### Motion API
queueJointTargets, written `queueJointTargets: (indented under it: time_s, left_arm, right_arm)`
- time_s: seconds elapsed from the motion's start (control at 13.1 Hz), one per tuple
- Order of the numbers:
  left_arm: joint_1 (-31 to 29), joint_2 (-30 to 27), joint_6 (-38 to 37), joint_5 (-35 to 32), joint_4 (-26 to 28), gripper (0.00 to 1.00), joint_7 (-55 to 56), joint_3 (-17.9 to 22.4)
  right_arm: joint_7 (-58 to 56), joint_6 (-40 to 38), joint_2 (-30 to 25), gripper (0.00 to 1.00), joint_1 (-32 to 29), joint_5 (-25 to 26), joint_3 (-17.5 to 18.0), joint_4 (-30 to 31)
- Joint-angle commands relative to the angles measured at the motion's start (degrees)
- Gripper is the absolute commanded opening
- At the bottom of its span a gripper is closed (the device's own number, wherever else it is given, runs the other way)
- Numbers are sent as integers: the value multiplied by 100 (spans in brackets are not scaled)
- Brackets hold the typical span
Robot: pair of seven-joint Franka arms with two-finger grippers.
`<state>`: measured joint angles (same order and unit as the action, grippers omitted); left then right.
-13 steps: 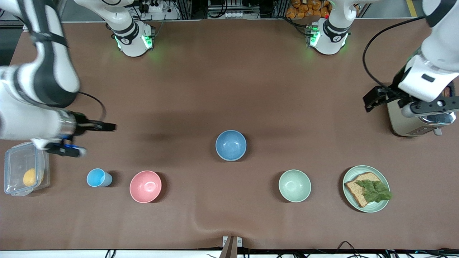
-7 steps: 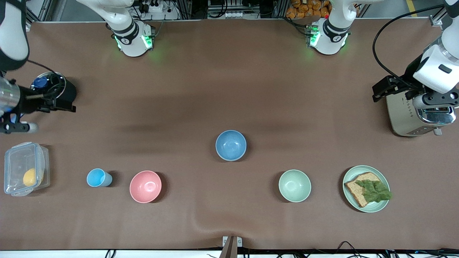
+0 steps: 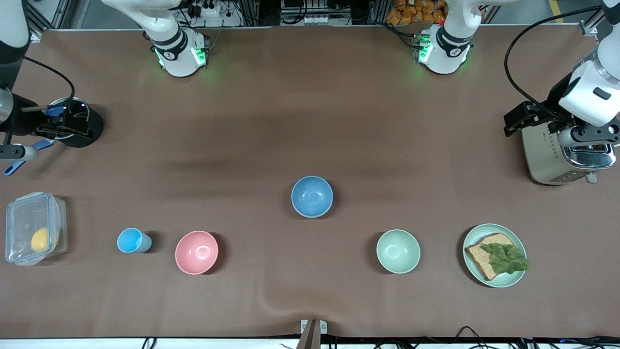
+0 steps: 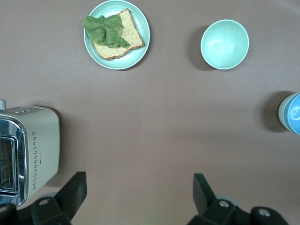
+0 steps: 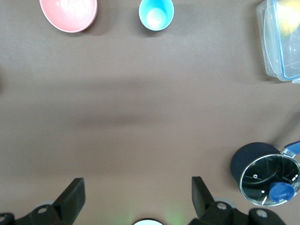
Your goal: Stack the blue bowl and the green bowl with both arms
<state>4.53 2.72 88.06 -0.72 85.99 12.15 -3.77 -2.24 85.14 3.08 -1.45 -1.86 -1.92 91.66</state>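
Black jaws wide, empty: left gripper (image 4: 138,194), right gripper (image 5: 136,197).

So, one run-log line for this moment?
blue bowl: untouched | green bowl: untouched | left gripper: open by toaster | right gripper: open by pot

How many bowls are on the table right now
3. The blue bowl sits mid-table. The green bowl lies nearer the front camera, toward the left arm's end. The pink bowl lies equally near, toward the right arm's end. None looks hidden.
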Motion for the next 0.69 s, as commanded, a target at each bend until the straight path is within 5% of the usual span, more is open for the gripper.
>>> queueJointTargets:
  time_s: [0.0,0.61]
  left_arm:
    - [-66,-132,-139,46,14,100,-143,26]
    - [-67,-237,-219,29,14,100,-152,34]
  right_arm:
    - [347,-253,-35,100,242,107,-81,-324]
    - [259,-455,-70,100,303,63,-204,-658]
